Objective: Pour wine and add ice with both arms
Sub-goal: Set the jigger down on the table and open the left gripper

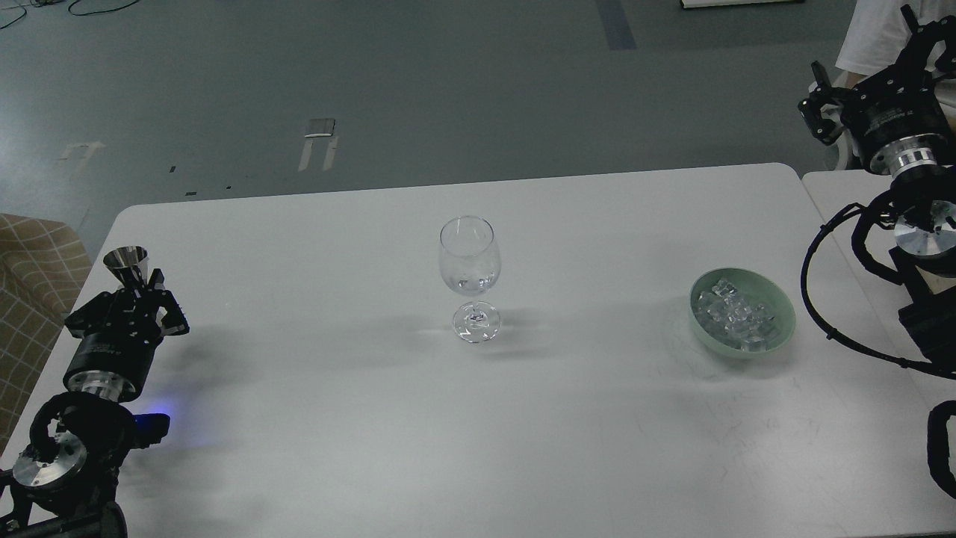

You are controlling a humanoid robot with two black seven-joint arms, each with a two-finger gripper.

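Observation:
A clear stemmed wine glass [469, 261] stands upright in the middle of the white table [373, 418]. Faint glints low in its bowl may be the wine; I cannot tell. A pale green bowl [777, 329] at the right holds the ice [736, 312], many small clear cubes. My left gripper [143, 288] is at the table's left edge, shut on a small silver cone-shaped cup [125, 261] held upright; what is in the cup is hidden. My right gripper [815, 101] is raised beyond the table's far right corner, open and empty, well above and behind the bowl.
A second white table [833, 198] adjoins on the right, under my right arm. A beige checked seat [33, 269] is off the left edge. A person in white [870, 37] stands at the top right. Grey floor lies beyond the far edge.

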